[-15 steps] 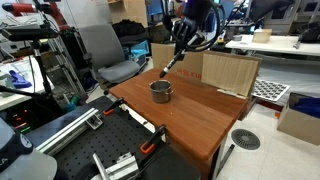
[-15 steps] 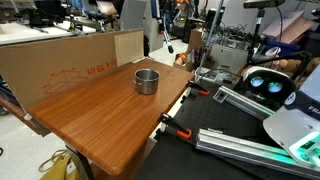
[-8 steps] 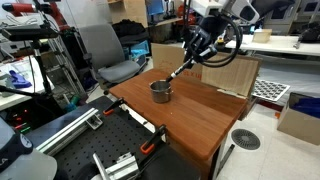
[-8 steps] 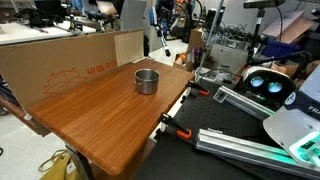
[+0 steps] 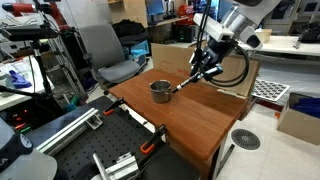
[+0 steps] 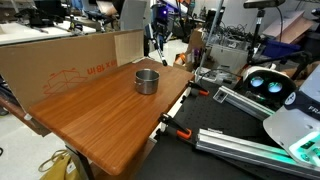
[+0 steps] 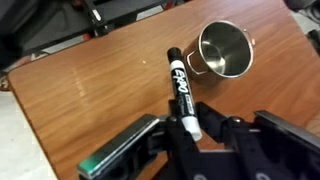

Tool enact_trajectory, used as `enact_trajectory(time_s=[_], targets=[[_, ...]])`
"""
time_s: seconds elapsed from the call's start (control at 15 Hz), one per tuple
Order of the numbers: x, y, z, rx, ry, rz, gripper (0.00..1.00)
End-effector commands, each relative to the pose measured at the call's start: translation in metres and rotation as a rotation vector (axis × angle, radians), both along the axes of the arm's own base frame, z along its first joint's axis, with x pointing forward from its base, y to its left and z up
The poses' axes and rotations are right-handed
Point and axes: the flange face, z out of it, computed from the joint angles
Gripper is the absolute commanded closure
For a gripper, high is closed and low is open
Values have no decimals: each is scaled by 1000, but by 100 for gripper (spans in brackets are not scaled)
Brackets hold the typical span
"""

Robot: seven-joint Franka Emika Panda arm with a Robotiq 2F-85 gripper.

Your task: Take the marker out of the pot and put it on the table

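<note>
We find the marker [image 7: 179, 85] pinched at its pale end between the gripper's [image 7: 188, 132] fingers [image 7: 140, 136]. Its black cap projects forward over the table [image 7: 90, 90], near the pot [image 7: 225, 50].

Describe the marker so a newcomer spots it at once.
Start at the red-brown table. Next to the steel pot, outside it, a slim black marker juts from the tool, which grips its white end. It's the only stick-shaped thing there, with white lettering on the barrel.

One marker [image 7: 180, 88], one pot [image 7: 224, 50], one table [image 7: 90, 100], one pincer [image 7: 186, 134], one grey office chair [image 5: 103, 48]
</note>
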Motion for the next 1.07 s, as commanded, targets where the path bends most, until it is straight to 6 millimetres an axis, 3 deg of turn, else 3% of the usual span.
enact_trajectory(time_s=[0.0, 1.0], targets=[[15, -9, -13, 32, 50, -33, 94], [53, -56, -76, 44, 127, -161, 94]])
